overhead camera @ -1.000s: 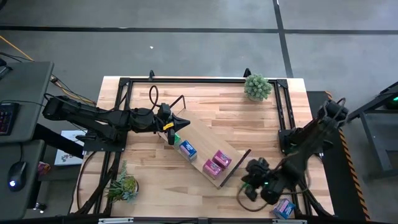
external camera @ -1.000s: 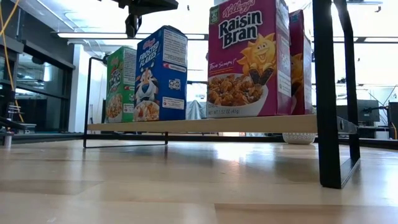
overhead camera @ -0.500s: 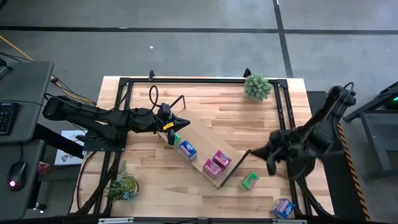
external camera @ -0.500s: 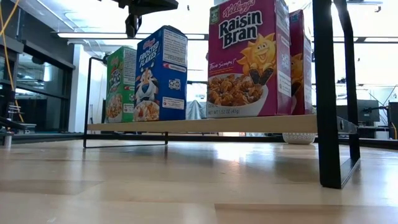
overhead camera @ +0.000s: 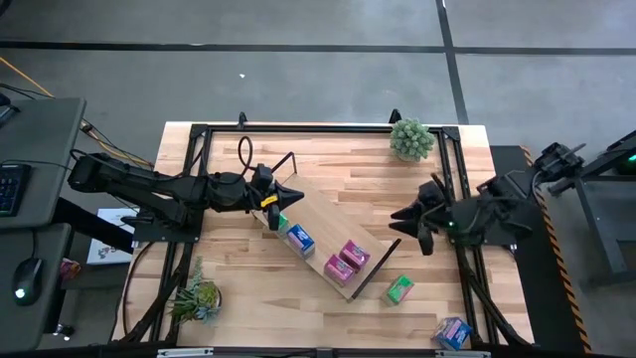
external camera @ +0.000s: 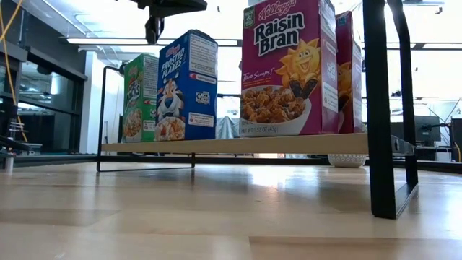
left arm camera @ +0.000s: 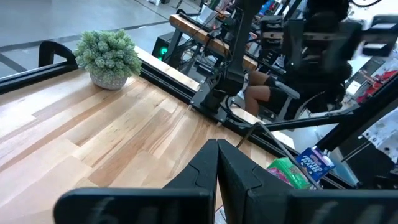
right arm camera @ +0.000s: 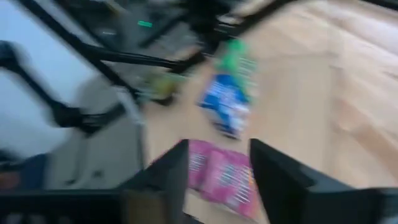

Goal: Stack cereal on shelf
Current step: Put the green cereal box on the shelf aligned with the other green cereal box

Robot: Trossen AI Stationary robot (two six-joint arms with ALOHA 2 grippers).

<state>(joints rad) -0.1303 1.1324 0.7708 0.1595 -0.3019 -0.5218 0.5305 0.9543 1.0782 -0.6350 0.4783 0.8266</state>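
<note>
The shelf [overhead camera: 333, 249] lies slantwise on the table, its board [external camera: 238, 144] raised on black wire ends. On it stand a green box [external camera: 141, 97], a blue box [external camera: 186, 85] and two pink boxes [external camera: 289, 68]. Another green box [overhead camera: 399, 289] lies on the table beside the shelf's right end. A second blue box [overhead camera: 454, 333] lies near the table's near right corner. My left gripper [overhead camera: 283, 194] is shut and hovers over the shelf's left end, above the green box. My right gripper [overhead camera: 405, 224] is open, right of the shelf, its fingers [right arm camera: 177, 168] apart over bare wood.
One potted plant [overhead camera: 411, 139] stands at the far right of the table, another [overhead camera: 197, 296] at the near left. A black frame [overhead camera: 318, 127] runs along the table's edges. Bare wood lies between the shelf and the far plant.
My right gripper has risen from the near right part of the table, where it covered the loose green box, and has swung toward the far edge, ending beside the shelf's right end. The green box now shows lying on the table. My left arm has kept still.
</note>
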